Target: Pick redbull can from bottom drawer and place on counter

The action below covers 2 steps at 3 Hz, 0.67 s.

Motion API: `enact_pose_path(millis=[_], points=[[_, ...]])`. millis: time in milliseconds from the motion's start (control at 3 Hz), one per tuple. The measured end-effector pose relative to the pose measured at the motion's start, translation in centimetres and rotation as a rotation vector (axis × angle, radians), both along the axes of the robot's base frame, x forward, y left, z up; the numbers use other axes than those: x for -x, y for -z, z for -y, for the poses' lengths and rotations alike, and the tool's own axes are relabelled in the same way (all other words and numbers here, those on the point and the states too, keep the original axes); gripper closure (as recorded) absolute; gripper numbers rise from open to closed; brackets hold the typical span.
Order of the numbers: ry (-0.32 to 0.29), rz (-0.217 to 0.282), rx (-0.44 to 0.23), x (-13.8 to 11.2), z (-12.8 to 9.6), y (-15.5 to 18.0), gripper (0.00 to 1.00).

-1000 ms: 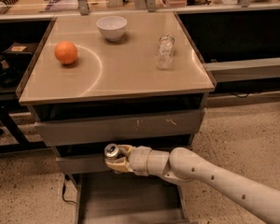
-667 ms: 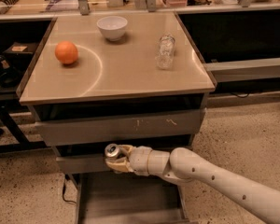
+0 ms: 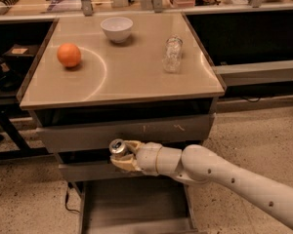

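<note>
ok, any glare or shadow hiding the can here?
Camera view: the counter shows a soft sheen near its right edge; the recess under it is deeply shadowed; the redbull can, held by the gripper before the upper drawer fronts, is lit, its top glinting.

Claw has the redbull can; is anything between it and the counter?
The claw holds the redbull can in front of the drawer fronts, below the counter rim, which it must rise past. On top, the orange, bowl and plastic bottle sit further back, none at the front edge.
</note>
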<state>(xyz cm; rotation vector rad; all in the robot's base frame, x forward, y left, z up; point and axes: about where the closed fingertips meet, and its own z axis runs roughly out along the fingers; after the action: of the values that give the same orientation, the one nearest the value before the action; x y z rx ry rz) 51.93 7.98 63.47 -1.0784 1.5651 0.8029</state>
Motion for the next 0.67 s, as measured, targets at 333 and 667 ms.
enact_pose_path(millis=[333,667], points=[[0.011,0.027,0.022,0.0,0.4,-3.6,1.00],[-0.001,0.077,0.042,-0.1,0.4,-7.6,1.00]])
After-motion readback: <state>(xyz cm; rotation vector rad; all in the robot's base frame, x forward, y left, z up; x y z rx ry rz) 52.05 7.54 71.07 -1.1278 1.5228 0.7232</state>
